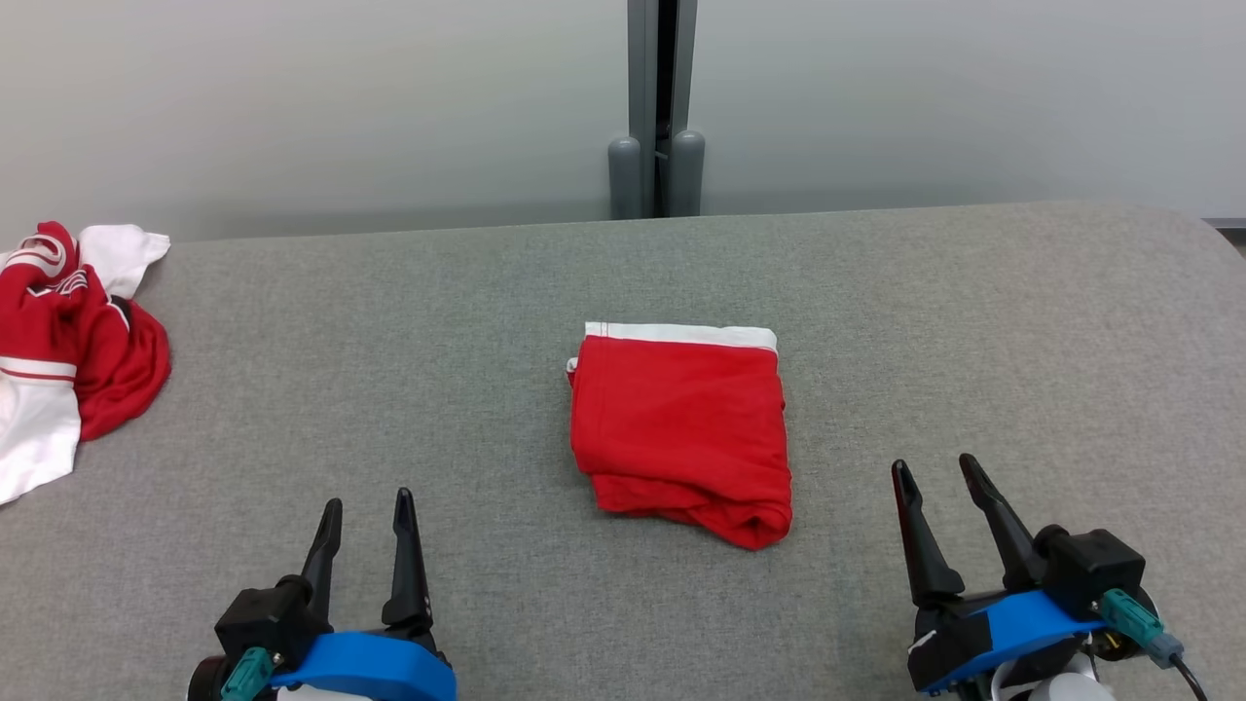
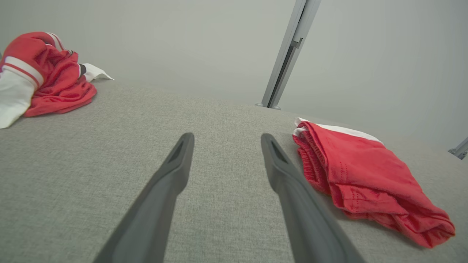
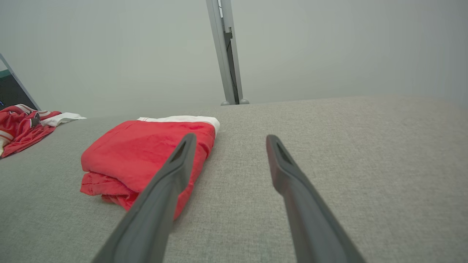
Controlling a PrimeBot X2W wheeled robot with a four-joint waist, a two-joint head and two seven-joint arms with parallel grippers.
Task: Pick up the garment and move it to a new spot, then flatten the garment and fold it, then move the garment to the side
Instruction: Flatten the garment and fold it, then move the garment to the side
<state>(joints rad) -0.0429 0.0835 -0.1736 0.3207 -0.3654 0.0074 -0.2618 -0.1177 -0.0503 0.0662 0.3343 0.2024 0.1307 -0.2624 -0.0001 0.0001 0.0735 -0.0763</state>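
Shows plain red on the folded garment (image 1: 681, 428), white along its far band. Mixes red and white, striped, in the crumpled clothing (image 1: 68, 341). Runs evenly woven grey across the table (image 1: 389, 321).

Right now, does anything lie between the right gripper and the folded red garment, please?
Nothing visible does: only bare grey table separates the right gripper from the folded red garment; the crumpled red-and-white clothes lie far left.

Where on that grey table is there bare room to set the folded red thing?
Widest: the table right of the folded red garment, out to the rounded corner. Also the strip between it and the crumpled red-and-white pile. Crowded: the left edge by the pile, and the near edge, where the left gripper and right gripper sit.
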